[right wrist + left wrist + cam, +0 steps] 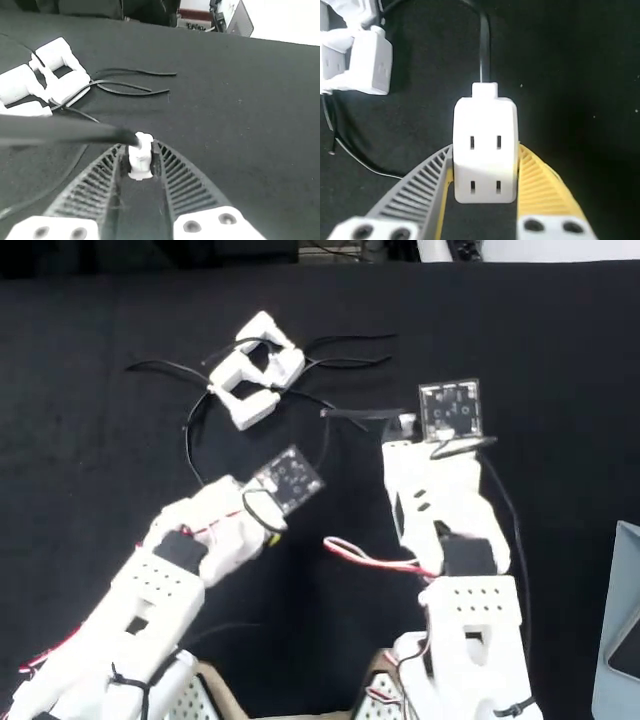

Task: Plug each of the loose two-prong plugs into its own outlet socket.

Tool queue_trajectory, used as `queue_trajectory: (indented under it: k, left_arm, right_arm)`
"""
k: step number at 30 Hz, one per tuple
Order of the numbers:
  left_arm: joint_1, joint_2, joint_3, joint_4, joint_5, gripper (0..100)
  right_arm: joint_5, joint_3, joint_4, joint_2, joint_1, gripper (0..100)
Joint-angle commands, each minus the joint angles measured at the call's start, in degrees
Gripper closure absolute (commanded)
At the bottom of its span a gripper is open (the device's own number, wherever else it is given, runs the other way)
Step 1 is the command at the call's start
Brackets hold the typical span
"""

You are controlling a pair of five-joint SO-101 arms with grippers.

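Here, left end effector (485, 150) clamps outlet socket (485, 122); right end effector (140, 148) clamps plug (140, 159).

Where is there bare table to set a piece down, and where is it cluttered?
Bare table lies right of the right arm, and left of the outlet pile beyond the left arm. It is crowded around the pile and its loose cords, and between the two arms.

Outlet pile (255, 370) on table (90, 330), rear left
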Motion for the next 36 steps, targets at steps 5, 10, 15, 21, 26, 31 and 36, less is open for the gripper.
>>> queue_trajectory:
  k: [5, 10, 15, 21, 26, 31, 36]
  left_arm:
    - [-1.3, 4.0, 1.2, -4.9, -0.6, 93]
    - [-4.0, 18.1, -5.9, -5.0, -0.5, 89]
    - [-5.5, 32.9, -15.2, -2.5, -0.5, 89]
    - [-6.8, 38.5, -26.1, 11.5, -0.1, 74]
    - [-8.7, 38.2, -28.2, 12.5, 1.4, 74]
    - [-9.8, 33.5, -28.2, 14.2, 1.6, 74]
    - [-12.2, 23.5, -29.0, 20.0, 1.8, 70]
  right_arm:
    - [-0.4, -3.2, 0.2, -0.8, 0.1, 98.7]
    - [-0.4, -3.1, 0.2, -0.8, -0.6, 98.7]
    - [-0.3, -2.4, 0.3, -0.7, -2.4, 98.7]
    - [-0.1, -2.2, 0.3, -0.7, -2.4, 98.7]
    - [-0.1, -2.2, 0.3, -0.7, -2.4, 98.7]
    - [0.0, -2.7, 2.3, -0.7, -2.5, 98.7]
    - [-0.4, -3.8, 6.8, -0.8, -6.9, 98.7]
